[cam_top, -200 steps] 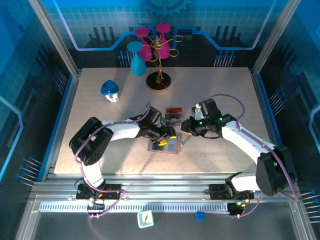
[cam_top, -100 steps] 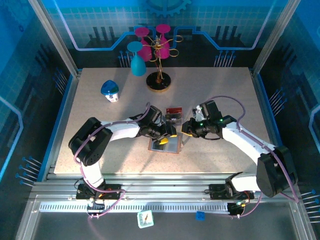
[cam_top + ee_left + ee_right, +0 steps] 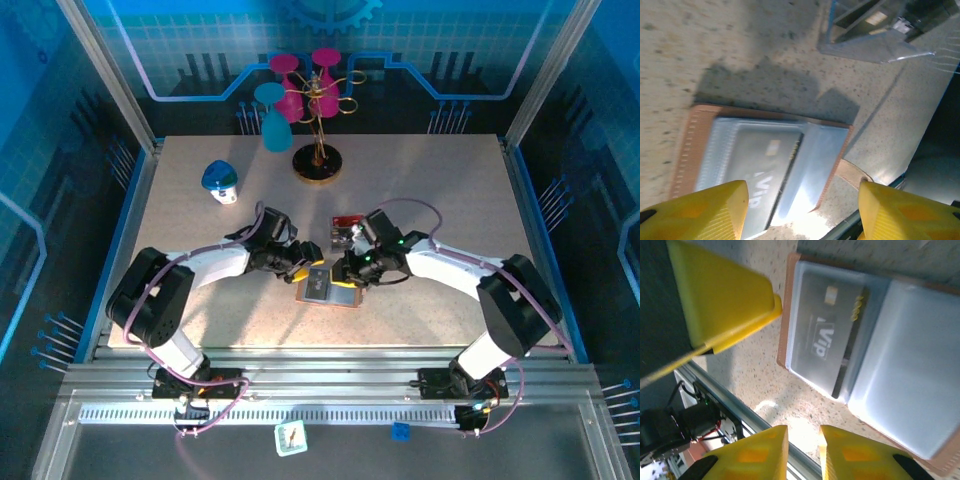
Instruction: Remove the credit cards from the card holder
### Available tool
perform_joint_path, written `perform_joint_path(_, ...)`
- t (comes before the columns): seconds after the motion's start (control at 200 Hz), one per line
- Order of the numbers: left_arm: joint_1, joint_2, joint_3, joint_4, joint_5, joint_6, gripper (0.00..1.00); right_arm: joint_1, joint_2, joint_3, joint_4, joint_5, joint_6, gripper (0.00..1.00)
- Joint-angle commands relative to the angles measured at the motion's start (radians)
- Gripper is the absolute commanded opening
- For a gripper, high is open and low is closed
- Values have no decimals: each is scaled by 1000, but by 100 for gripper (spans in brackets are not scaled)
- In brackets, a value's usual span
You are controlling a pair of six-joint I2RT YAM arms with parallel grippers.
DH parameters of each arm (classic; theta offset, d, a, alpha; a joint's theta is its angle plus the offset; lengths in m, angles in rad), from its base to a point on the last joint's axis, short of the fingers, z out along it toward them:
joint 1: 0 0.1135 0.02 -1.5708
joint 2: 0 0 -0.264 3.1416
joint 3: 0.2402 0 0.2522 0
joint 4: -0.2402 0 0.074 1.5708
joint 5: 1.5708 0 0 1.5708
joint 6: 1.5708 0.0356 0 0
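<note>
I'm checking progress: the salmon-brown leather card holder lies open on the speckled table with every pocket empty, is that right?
Not quite. The salmon-brown leather card holder lies open on the speckled table, but one clear pocket holds a dark grey rectangular card marked VIP; the right wrist view shows it.

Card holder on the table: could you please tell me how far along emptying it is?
Not done yet: the card holder lies open, and a red card sits at the clear box. In hand: nothing yet; the left gripper hovers open over it, the right gripper alongside, jaws narrowly apart. Left: a grey card is in its pocket.
</note>
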Motion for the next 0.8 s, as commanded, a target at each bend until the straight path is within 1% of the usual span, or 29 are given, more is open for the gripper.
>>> perform_joint_path(0.0, 15, -30, -28, -32, -7, 34, 61, 39, 51, 19, 1, -30, 2, 24)
perform_joint_path(0.105, 19, -29, -32, -30, -3, 34, 60, 65, 89, 10, -27, -42, -22, 26)
perform_joint_path(0.215, 19, -26, -28, -28, -3, 34, 61, 70, 102, -13, -61, -13, -45, 27)
perform_joint_path(0.29, 19, -24, -23, -24, -2, 31, 61, 63, 97, -26, -83, 12, -61, 29)
perform_joint_path(0.34, 20, -22, -19, -23, 3, 31, 61, 53, 96, -30, -93, 21, -71, 32)
perform_joint_path(0.42, 20, -15, -15, -22, 7, 30, 60, 32, 101, -36, -94, 23, -85, 32)
perform_joint_path(0.52, 19, -11, -5, -25, 12, 29, 61, 0, 102, -65, -96, 26, -103, 32)
perform_joint_path(0.795, 12, 1, 6, -19, 26, 25, 61, -74, 126, -74, -101, 35, -157, 31)
